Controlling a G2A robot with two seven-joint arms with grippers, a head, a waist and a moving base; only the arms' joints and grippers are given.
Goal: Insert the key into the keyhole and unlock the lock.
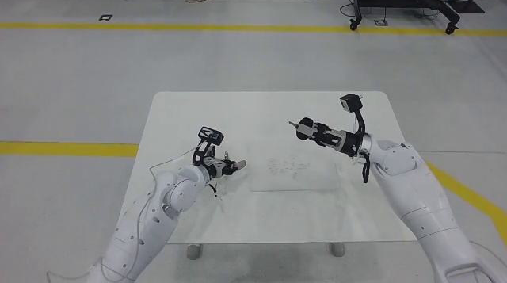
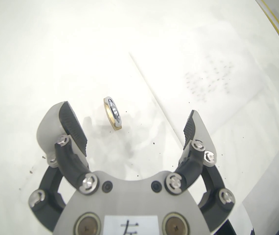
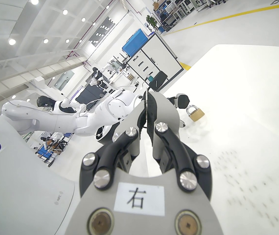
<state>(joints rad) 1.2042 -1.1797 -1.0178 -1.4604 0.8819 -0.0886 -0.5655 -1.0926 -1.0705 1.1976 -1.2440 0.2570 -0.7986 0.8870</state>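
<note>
Our left gripper hangs spread wide over the little lock on the counter — likely hard and slippery, so we'd grab its flat sides. Our right gripper is clenched on the thin key.

White table from above, both arms coming in over the near edge. Left gripper sits left of middle, fingers spread, pointing toward a patch of faint smudgy dots. Right gripper is farther back, pinched on the key. Yellow tape lines cross the floor.
</note>
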